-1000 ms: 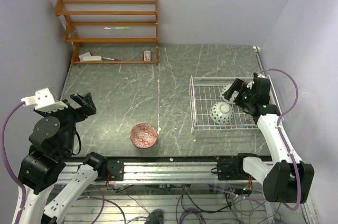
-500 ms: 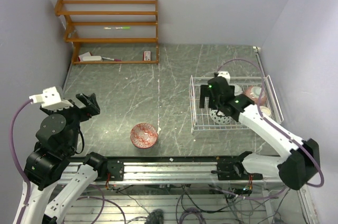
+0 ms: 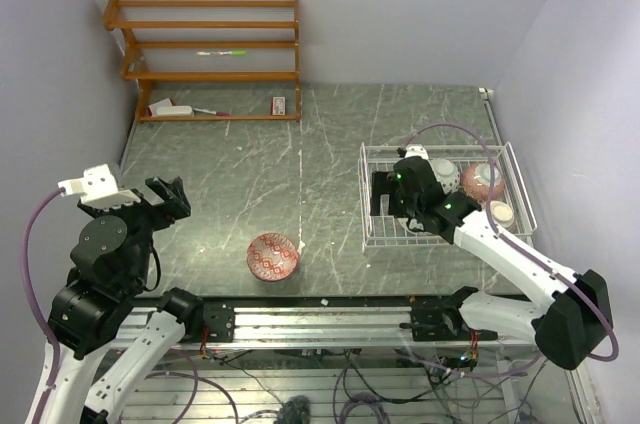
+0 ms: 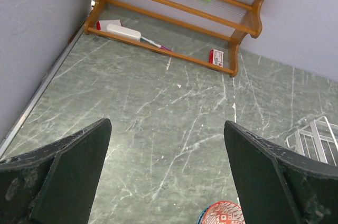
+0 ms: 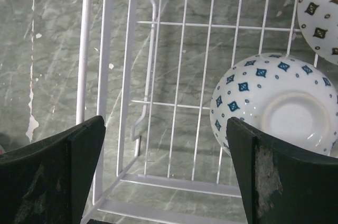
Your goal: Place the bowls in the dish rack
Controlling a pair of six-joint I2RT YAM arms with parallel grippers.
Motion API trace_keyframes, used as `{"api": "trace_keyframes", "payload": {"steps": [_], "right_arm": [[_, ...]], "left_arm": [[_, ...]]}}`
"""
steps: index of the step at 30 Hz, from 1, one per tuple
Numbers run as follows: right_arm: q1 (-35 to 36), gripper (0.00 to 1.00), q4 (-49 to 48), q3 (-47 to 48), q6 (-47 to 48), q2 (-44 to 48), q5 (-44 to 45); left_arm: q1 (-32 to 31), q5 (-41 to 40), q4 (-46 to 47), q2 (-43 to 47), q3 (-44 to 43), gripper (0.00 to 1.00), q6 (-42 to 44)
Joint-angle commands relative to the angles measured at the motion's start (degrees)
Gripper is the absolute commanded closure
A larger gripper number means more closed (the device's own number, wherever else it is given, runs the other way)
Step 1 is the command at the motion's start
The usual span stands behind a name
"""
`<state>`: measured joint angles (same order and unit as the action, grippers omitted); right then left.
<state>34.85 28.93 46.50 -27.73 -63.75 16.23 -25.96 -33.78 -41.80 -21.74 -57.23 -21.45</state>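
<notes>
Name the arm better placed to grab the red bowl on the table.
Left, probably: the red bowl sits on its half of the table, in view of the open left claw. The right claw hangs over the dish rack.

A wooden shelf (image 3: 180, 75) stands far left on the green surface (image 3: 250, 174), holding a marker (image 3: 221, 52), a white block (image 3: 172, 109) and a red box (image 3: 279, 104).

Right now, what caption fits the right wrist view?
Open right gripper over the dish rack, an upturned blue-patterned bowl inside.
</notes>
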Motion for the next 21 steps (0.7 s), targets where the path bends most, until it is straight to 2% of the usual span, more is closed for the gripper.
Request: {"api": "trace_keyframes", "payload": {"steps": [1,9,21], "right_arm": [[0.2,0.0,-5.4,-1.2,1.2,-1.9,-3.8],[-0.1,0.0,-1.2,0.1,-1.8,-4.3,7.7],[-5.0,0.0,4.3,-1.8,-3.3,-2.2,14.3]], "left_arm": [[0.4,0.5,1.7,0.1,0.3,0.01,-0.3],[0.4,0.0,1.3,0.1,0.1,0.01,-0.1],[0.4,-0.1,1.3,0.4,0.5,0.01,-0.1]]}}
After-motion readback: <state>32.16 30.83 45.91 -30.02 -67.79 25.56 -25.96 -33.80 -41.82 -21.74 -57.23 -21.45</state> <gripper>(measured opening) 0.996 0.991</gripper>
